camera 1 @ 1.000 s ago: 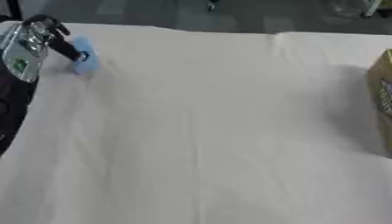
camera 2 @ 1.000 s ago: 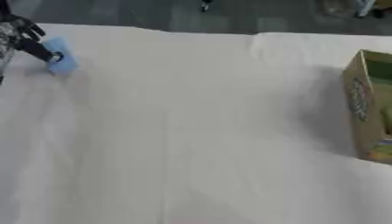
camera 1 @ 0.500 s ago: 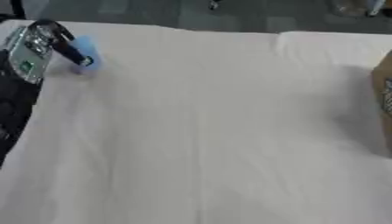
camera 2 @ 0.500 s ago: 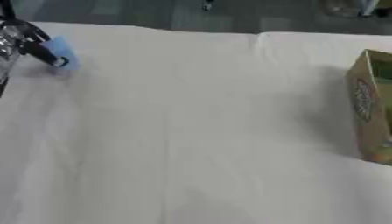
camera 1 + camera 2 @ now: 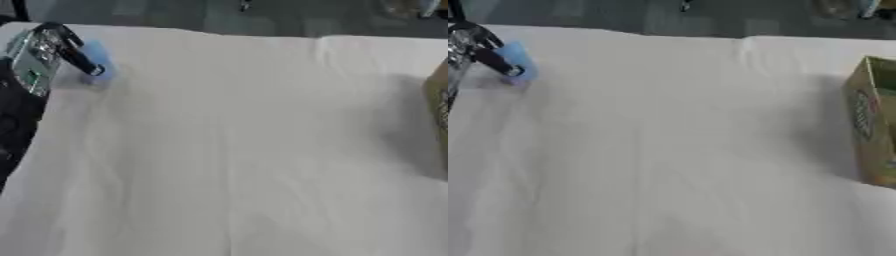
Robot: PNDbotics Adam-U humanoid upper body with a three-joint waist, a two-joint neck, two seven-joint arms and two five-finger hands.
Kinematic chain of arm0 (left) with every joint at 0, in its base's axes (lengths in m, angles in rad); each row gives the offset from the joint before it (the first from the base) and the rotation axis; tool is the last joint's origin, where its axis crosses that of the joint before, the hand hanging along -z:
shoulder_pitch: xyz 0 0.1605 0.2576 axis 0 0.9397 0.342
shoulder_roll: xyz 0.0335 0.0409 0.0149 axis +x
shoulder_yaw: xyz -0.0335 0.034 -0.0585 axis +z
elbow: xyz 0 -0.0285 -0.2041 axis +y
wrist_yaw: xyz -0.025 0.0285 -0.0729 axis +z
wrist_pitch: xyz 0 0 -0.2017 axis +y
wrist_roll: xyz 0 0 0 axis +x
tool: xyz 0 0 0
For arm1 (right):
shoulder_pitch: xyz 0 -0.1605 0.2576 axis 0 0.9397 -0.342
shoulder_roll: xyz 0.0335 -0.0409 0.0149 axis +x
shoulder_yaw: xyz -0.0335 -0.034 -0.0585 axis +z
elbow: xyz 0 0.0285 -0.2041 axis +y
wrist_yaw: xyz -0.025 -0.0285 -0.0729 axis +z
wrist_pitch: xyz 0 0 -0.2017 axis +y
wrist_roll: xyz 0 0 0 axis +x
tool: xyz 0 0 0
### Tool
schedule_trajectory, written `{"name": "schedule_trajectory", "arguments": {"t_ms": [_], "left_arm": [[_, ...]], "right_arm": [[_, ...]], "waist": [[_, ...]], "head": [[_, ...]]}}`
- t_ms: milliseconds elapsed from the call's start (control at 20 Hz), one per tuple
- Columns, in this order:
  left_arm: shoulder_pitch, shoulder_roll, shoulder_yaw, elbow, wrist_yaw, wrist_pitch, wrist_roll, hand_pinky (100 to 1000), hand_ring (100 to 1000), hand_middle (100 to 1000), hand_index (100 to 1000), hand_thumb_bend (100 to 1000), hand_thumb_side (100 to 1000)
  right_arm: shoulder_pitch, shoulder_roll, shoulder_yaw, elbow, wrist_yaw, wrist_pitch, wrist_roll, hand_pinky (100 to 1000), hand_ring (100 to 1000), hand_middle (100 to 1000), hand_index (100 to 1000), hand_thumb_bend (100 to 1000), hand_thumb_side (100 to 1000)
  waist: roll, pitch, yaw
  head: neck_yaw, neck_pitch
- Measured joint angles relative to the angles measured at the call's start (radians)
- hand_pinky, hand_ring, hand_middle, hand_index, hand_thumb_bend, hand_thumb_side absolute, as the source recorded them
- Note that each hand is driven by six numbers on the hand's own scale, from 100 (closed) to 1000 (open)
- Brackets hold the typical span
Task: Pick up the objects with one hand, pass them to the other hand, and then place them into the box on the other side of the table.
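The left hand reaches in at far left, fingers curled.

box: a printed patch in green and red shows on the side facing me, but I can read no word or number on it
left robot hand: a small green mark sits on the silver back of my hand, with no letters I can make out
desk: the white cloth bears no writing I can read
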Motion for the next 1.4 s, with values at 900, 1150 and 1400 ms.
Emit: {"name": "schedule_trajectory", "arguments": {"t_ms": [900,1150,1400], "left_arm": [[0.000,-0.009,0.007,0.015,0.033,0.025,0.066,834,812,732,818,461,100],[0.000,-0.010,0.012,0.016,0.039,0.030,0.080,790,756,628,785,413,100],[0.000,-0.015,0.015,0.013,0.062,0.028,0.111,704,627,498,662,340,100]], "right_arm": [[0.001,0.008,-0.005,0.009,0.000,-0.002,0.007,862,791,848,843,223,291],[-0.003,0.008,-0.005,0.009,0.001,-0.002,0.007,863,792,849,844,220,294],[-0.005,0.008,-0.005,0.011,0.001,-0.002,0.007,863,792,849,844,217,293]], "waist": [[0.000,0.014,-0.008],[0.000,0.016,-0.008],[0.000,0.016,-0.008]], "head": [[0.016,-0.002],[0.017,-0.002],[0.017,-0.002]]}}
